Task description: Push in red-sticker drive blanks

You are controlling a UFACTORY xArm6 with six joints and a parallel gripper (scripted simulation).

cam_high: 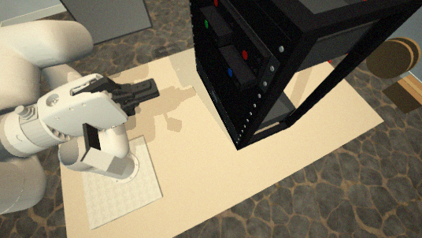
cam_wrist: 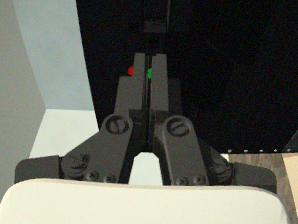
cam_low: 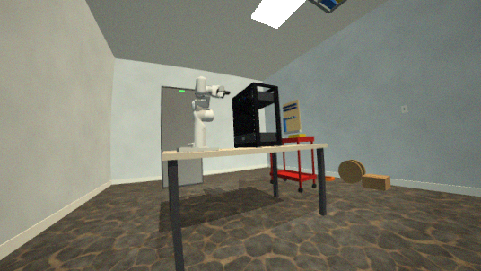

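The black rack (cam_high: 275,59) stands on the tan table top, its front facing my arm. Its front shows a red sticker (cam_high: 216,2), a green sticker (cam_high: 206,24), a second red sticker (cam_high: 245,54) and a blue sticker (cam_high: 230,72). The green and blue blanks stand out as dark blocks; both red stickers seem to sit deeper. My gripper (cam_high: 151,88) is shut and empty, held level and well clear of the front.
My arm's base plate (cam_high: 118,185) sits at the table's near left. From the far camera, the arm (cam_low: 200,112) and rack (cam_low: 256,115) share the table; a red cart (cam_low: 293,161), a wooden spool (cam_low: 351,170) and a box (cam_low: 376,181) stand behind.
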